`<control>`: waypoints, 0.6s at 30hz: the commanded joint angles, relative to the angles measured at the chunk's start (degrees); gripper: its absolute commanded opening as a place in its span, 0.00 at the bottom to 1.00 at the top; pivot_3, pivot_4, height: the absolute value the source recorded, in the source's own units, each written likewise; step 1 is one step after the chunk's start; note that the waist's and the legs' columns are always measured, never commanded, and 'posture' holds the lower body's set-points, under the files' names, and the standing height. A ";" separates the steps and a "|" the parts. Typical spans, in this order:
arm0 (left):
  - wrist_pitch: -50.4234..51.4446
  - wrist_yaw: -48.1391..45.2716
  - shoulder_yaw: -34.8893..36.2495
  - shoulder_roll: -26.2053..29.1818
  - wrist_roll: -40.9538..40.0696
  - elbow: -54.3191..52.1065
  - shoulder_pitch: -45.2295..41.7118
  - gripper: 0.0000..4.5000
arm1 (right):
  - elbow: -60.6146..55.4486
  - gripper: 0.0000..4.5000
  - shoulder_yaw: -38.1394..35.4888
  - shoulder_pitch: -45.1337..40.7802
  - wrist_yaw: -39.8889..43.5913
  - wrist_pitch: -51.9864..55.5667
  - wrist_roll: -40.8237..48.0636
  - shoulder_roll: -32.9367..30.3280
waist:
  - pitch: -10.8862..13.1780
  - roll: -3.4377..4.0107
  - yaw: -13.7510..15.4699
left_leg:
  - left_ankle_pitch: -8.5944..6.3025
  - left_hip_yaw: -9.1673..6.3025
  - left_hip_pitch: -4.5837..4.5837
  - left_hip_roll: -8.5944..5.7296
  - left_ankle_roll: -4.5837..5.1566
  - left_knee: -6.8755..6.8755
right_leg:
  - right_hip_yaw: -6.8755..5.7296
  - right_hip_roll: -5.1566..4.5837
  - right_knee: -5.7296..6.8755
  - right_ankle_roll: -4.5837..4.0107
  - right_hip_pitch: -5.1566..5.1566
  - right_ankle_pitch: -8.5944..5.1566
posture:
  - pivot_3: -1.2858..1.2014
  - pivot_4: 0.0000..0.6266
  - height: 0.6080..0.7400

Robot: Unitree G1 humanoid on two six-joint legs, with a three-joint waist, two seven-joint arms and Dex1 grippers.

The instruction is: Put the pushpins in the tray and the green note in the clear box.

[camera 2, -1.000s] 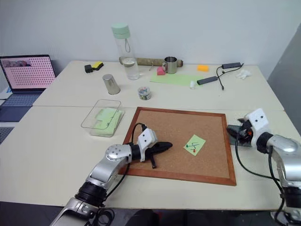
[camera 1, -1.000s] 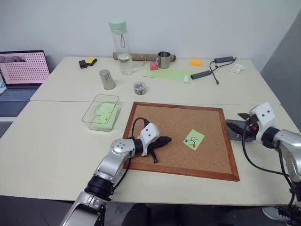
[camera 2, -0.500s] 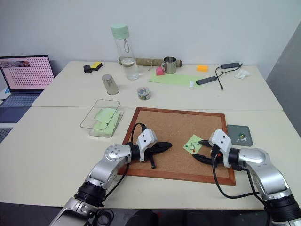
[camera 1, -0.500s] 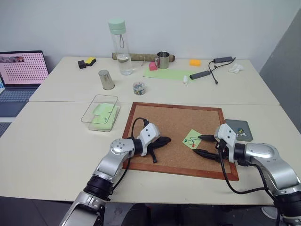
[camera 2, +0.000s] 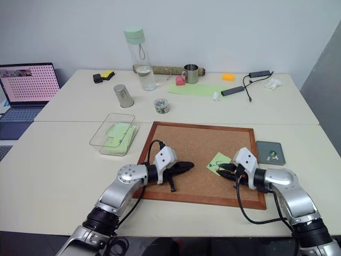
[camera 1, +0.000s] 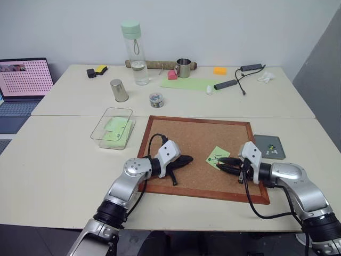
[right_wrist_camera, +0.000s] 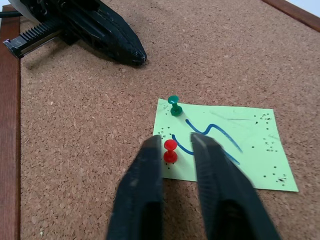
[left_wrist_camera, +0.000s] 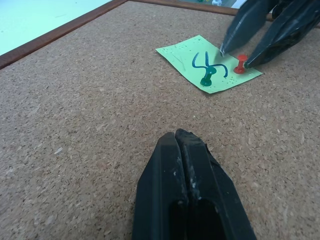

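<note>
Nearest us, our left gripper rests on the corkboard with its fingers clenched together, empty. Our right gripper has its fingers on either side of the red pushpin, nearly closed, though we cannot tell if they grip it. That pin and a green pushpin stand in the green note on the board. The tray lies just right of the board; the clear box sits farther back on the left.
</note>
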 commanded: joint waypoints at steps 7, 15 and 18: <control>1.05 -0.27 -1.44 0.82 1.41 0.95 1.59 0.00 | -2.98 0.00 -1.55 -0.55 1.01 0.04 1.83 -0.14 | 0.00 0.00 0.00 | 0.00 0.00 0.00 0.00 0.00 0.00 | -0.01 0.00 0.00 0.00 0.00 0.00 | 0.52 0.24 1.00; 1.18 0.01 -1.41 0.90 1.66 1.36 1.76 0.00 | -9.52 0.00 -6.92 -2.45 1.07 7.19 9.71 -0.90 | 0.01 0.02 0.01 | 0.00 -0.01 -0.02 0.00 0.00 0.00 | 0.01 0.00 0.00 0.00 -0.03 0.00 | 0.52 0.24 1.00; 1.10 0.01 -1.50 0.92 1.78 1.55 1.69 0.00 | -11.31 0.00 -8.53 -3.21 0.79 9.87 12.21 -1.68 | 0.00 0.01 0.01 | 0.00 -0.03 -0.02 0.00 0.00 0.00 | -0.01 0.00 0.00 0.00 -0.02 0.00 | 0.52 0.24 1.00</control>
